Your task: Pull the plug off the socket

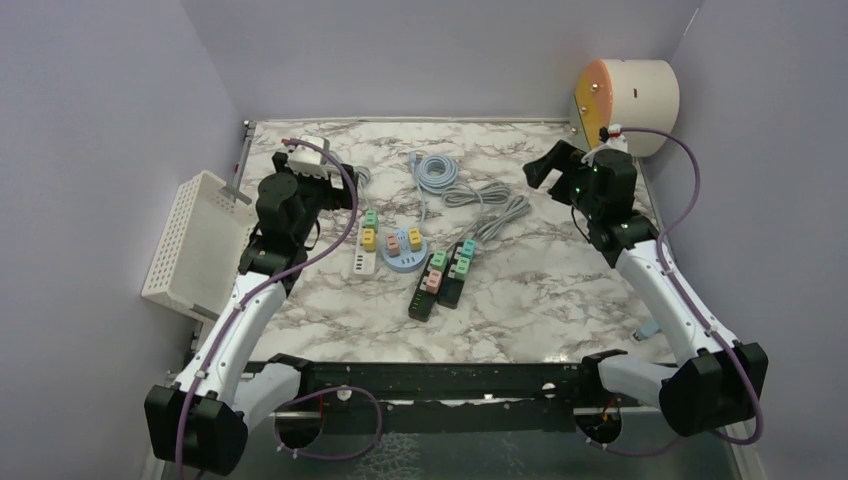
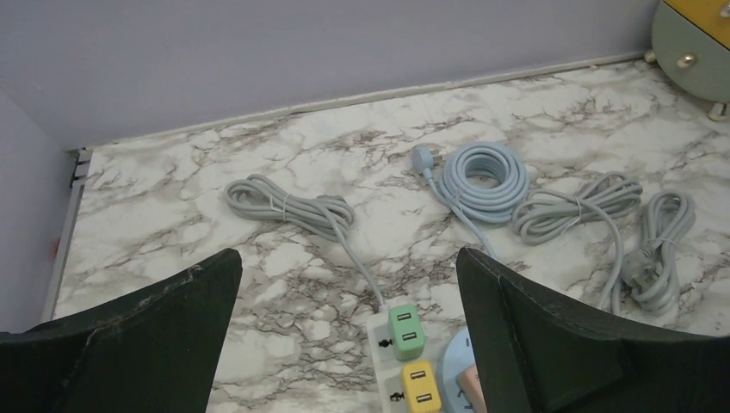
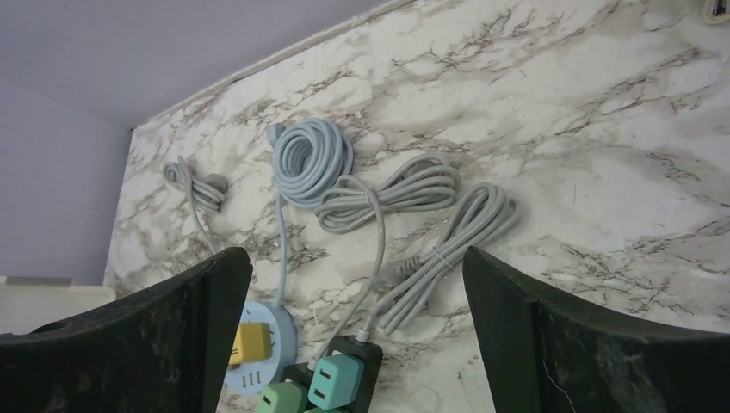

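Note:
A white power strip [image 1: 364, 248] carries a green plug [image 2: 405, 331] and a yellow plug [image 2: 419, 385]. A round blue socket [image 1: 404, 251] holds a pink and a yellow plug [image 3: 246, 342]. Two black strips [image 1: 440, 275] hold green, pink and teal plugs [image 3: 333, 379]. My left gripper [image 2: 349, 318] is open and empty, above and behind the white strip. My right gripper [image 3: 357, 318] is open and empty, high over the table's right side, apart from the strips.
Coiled grey and blue cables [image 1: 470, 190] lie behind the strips. A white basket [image 1: 192, 240] hangs off the table's left edge. A round cream and orange object [image 1: 628, 92] stands at the back right corner.

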Robot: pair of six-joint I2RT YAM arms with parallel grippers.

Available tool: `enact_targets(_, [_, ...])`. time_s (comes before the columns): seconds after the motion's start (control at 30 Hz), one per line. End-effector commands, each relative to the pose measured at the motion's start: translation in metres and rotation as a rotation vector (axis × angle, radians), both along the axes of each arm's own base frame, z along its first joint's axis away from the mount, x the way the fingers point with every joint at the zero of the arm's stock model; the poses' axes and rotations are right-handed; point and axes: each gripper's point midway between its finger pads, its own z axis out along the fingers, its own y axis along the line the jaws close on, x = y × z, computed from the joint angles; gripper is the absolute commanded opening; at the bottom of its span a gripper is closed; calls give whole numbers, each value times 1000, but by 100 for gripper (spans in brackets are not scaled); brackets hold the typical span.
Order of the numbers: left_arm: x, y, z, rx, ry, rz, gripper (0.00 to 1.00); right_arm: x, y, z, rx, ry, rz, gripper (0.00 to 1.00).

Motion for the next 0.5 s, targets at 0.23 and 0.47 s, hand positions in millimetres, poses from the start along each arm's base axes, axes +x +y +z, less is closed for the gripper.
enact_targets(0.23, [-104, -127, 25, -12, 189, -1016, 99, 16, 33, -2, -70, 107, 124, 100])
enact_targets(0.47, [-64, -103, 1, 61, 211, -668, 99, -8, 116, -34, -332, 297, 166, 100])
